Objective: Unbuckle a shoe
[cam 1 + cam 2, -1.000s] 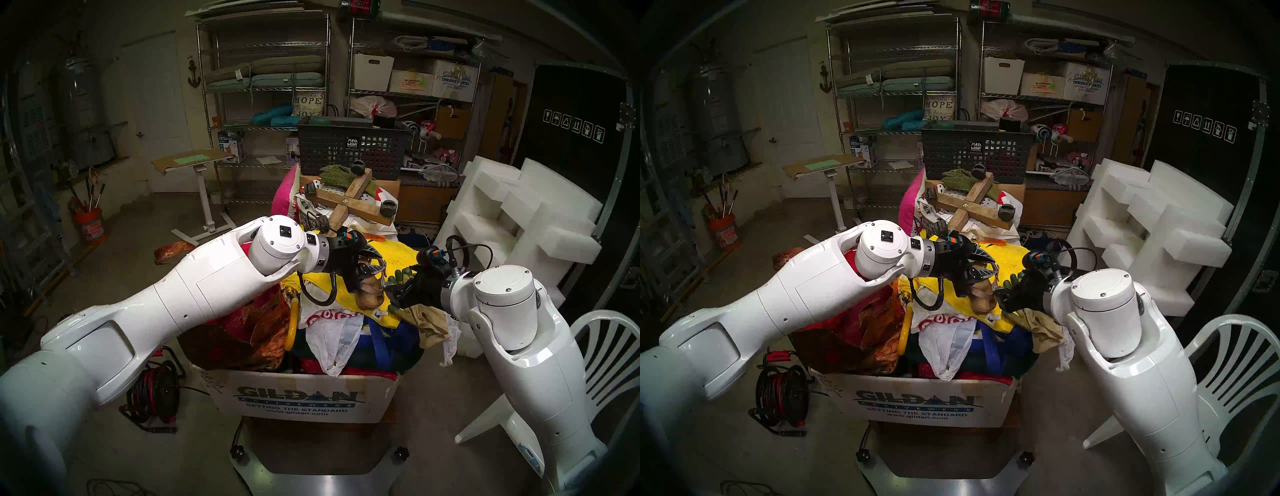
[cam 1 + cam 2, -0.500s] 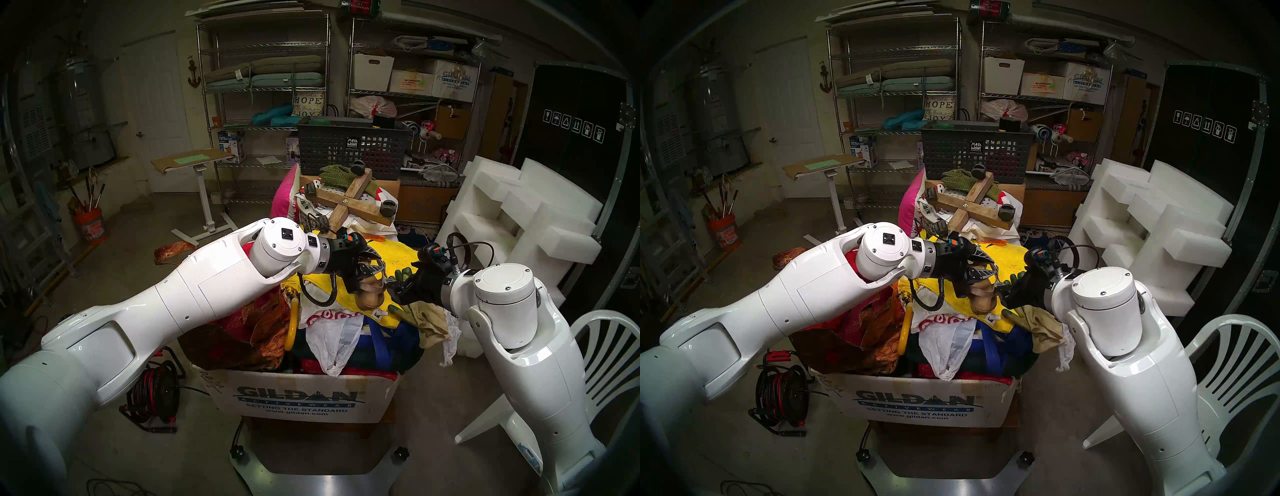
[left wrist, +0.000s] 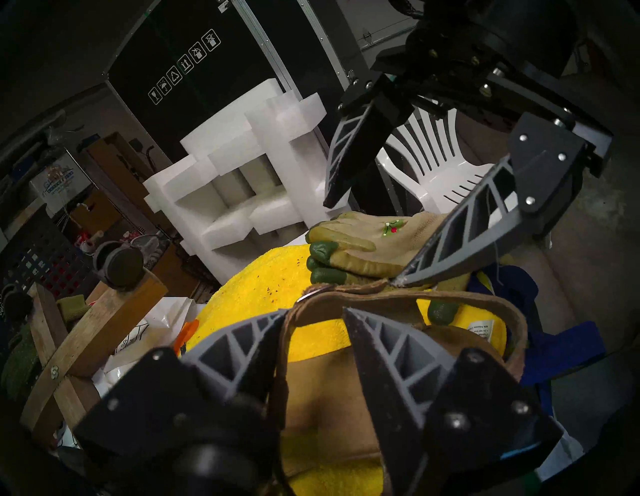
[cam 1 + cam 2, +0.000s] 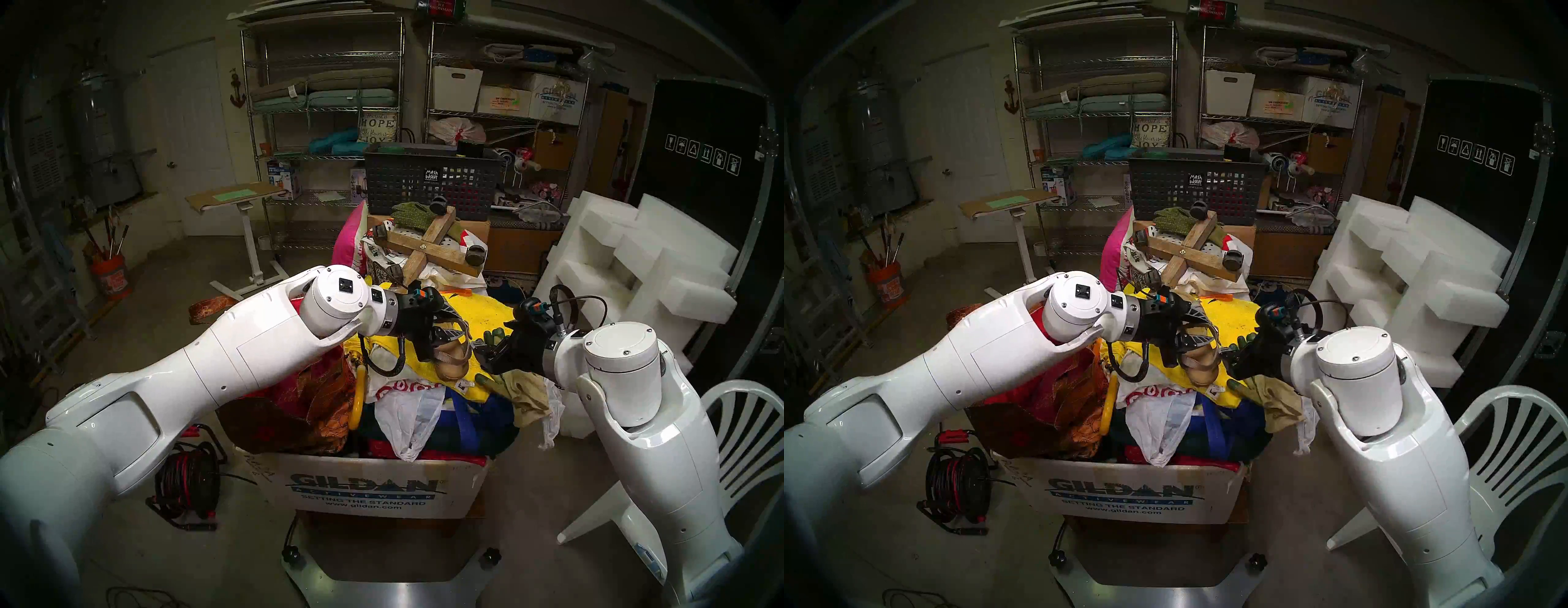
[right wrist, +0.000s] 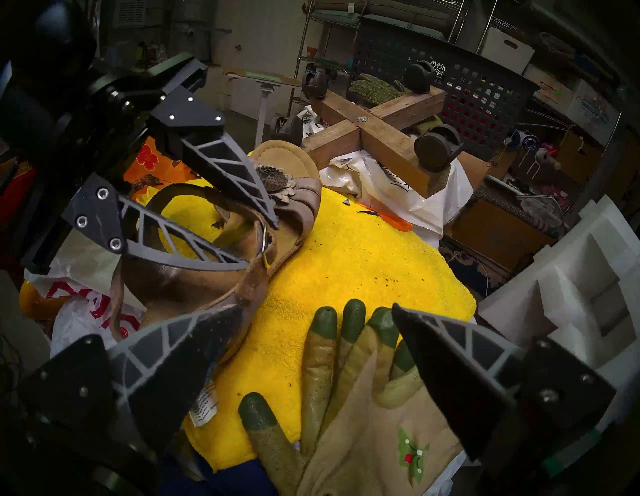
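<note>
Left gripper (image 5: 258,239) half-closed around sandal (image 5: 194,277) ankle strap; right gripper (image 5: 311,332) spread wide, empty. Sandal light, strap floppy; pinch strap tail beside buckle (image 5: 264,239).

My fingers (image 5: 194,253) are matt grey ribbed plastic on black mounts with bright metal screws. The sandal (image 5: 221,263) looks like soft suede, its footbed worn to a dull sheen, with a small shiny metal buckle (image 5: 264,239). The yellow towel (image 5: 363,270) is nubby terry cloth. The glove (image 5: 363,450) is woven tan fabric, its fingertips coated in pebbled green rubber. The wooden cross (image 5: 377,128) is rough, bare timber. My arm shells (image 4: 237,365) are glossy white plastic.
</note>
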### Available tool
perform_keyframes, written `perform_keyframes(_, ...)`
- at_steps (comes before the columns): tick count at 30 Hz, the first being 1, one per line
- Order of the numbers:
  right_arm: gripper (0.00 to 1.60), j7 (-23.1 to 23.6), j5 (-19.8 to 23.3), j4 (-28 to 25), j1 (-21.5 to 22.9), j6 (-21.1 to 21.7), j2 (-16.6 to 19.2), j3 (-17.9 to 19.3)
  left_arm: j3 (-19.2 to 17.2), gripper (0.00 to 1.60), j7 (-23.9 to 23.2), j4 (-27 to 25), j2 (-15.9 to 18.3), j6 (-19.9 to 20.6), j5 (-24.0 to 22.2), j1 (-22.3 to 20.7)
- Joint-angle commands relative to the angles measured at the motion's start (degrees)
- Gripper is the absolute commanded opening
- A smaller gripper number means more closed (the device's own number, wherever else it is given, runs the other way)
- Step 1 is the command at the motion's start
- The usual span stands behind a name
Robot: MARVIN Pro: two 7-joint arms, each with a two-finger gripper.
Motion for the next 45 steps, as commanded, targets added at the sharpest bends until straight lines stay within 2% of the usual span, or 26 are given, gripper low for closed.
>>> perform_keyframes(1, 1.51, 0.01, -0.12, -0.77, 0.80, -0.06, 0.05, 0.03, -0.72, 0.82, 0.71, 0.04, -0.66, -0.60, 0.26, -0.88)
perform_keyframes(2, 1.51, -0.01, -0.27, -0.59, 1.02, -0.07, -0.01, -0.26, -0.82, 0.72, 0.77, 0.20, -0.87, -0.67, 0.17, -0.84)
perform_keyframes(5, 1.51, -0.22, -0.61, -0.28, 1.07, -0.30, -0.14, -0.74, -0.98, 0.56, 1.49, 0.17, -1.09, -0.61, 0.15, -0.53)
perform_keyframes(7, 1.46, -0.37, -0.75, -0.19, 1.01, -0.48, -0.34, -0.84, -0.98, 0.46, 1.59, 0.19, -1.15, -0.66, 0.11, -0.47)
perform_keyframes(8, 1.43, -0.47, -0.84, -0.15, 0.98, -0.62, -0.47, -0.89, -0.99, 0.35, 1.68, 0.18, -1.17, -0.66, 0.06, -0.44)
perform_keyframes(12, 1.34, -0.76, -1.15, -0.09, 1.36, -0.74, -0.86, -1.38, -1.03, 0.33, 1.81, 0.21, -1.20, -0.72, -0.10, -0.36)
perform_keyframes(13, 1.10, -0.87, -1.28, -0.06, 1.50, -0.76, -1.00, -1.53, -1.06, 0.28, 1.94, 0.22, -1.20, -0.80, -0.21, -0.26)
perform_keyframes(14, 0.99, -0.91, -1.35, -0.04, 1.58, -0.75, -1.07, -1.60, -1.12, 0.19, 2.11, 0.19, -1.20, -0.83, -0.36, -0.14)
perform_keyframes(15, 0.92, -1.02, -1.46, -0.04, 1.64, -0.84, -1.14, -1.66, -1.20, 0.16, 2.14, 0.22, -1.20, -0.88, -0.56, -0.04)
perform_keyframes(16, 0.92, -1.02, -1.46, -0.04, 1.64, -0.84, -1.14, -1.66, -1.20, 0.16, 2.14, 0.22, -1.20, -0.88, -0.56, -0.04)
perform_keyframes(17, 0.78, -1.10, -1.57, -0.04, 1.72, -0.87, -1.20, -1.76, -1.19, 0.09, 2.20, 0.21, -1.17, -0.91, -0.60, -0.01)
perform_keyframes(18, 0.74, -1.14, -1.65, -0.04, 1.78, -0.90, -1.23, -1.82, -1.21, 0.00, 2.28, 0.19, -1.13, -0.95, -0.66, 0.05)
perform_keyframes(22, 0.69, -1.25, -1.87, -0.07, 2.14, -0.89, -1.46, -2.15, -1.21, 0.00, 2.41, -0.03, -0.77, -1.19, -0.99, 0.39)
perform_keyframes(28, 0.77, -1.25, -2.17, -0.40, 2.22, -0.67, -1.98, -2.96, -1.44, 0.00, 2.88, -0.68, -0.20, -1.06, -1.83, 1.16)
perform_keyframes(31, 0.74, -1.29, -2.29, -0.42, 2.24, -0.57, -2.05, -3.15, -1.58, 0.00, 3.10, -1.02, 0.02, -0.98, -2.07, 1.37)
perform_keyframes(33, 0.62, -1.63, -2.48, -0.45, 2.16, -0.53, -2.29, -3.30, -1.61, 0.00, 3.21, -1.24, 0.18, -0.97, -2.17, 1.45)
perform_keyframes(34, 0.00, -1.71, -2.66, -0.46, 2.13, -0.71, -2.23, -3.46, -1.63, 0.00, 3.32, -1.44, 0.33, -0.94, -2.26, 1.52)
perform_keyframes(45, 0.00, -2.48, -3.30, -0.68, 2.99, -0.78, -3.21, -4.37, -1.58, 0.00, 3.79, -2.14, 1.13, -1.07, -2.78, 1.84)
